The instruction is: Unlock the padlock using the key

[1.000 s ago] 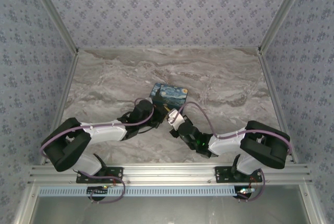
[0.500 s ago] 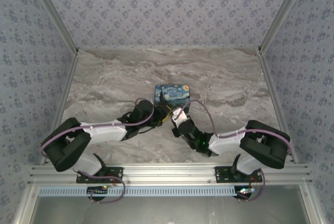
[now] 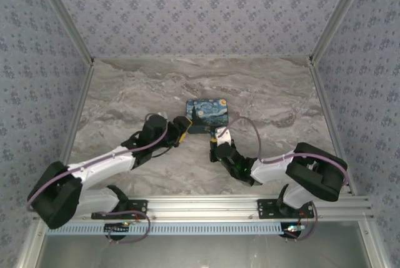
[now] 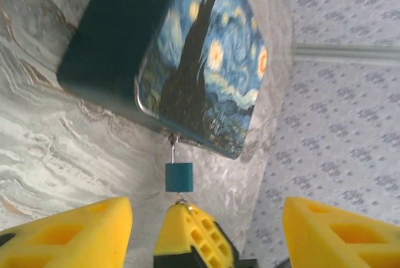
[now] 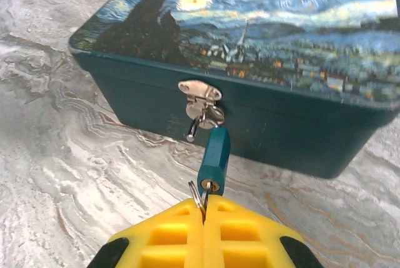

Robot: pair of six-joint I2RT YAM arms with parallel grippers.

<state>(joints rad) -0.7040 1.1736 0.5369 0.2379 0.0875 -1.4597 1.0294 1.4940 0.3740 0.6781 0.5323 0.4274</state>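
Padlock [image 5: 215,155] hanging from the box [image 5: 281,124], key [image 5: 197,194] at its base.
Top view: the box sits mid-bench [image 3: 125,99], with the left hand [image 3: 182,123] at its near left corner and the right hand [image 3: 217,138] just before its front. Left wrist view: the left hand's yellow fingers [image 4: 75,224] are spread wide, and the padlock hangs below the box between them. Right wrist view: the right hand's fingers are pressed together, pinching the key under the padlock.

Your key [image 5: 197,194] is mostly buried between the right gripper's [image 5: 204,202] pressed-together fingers; just a wire ring shows beneath the padlock [image 5: 215,155]. The painted box's [image 5: 281,124] right end runs off the right wrist view.
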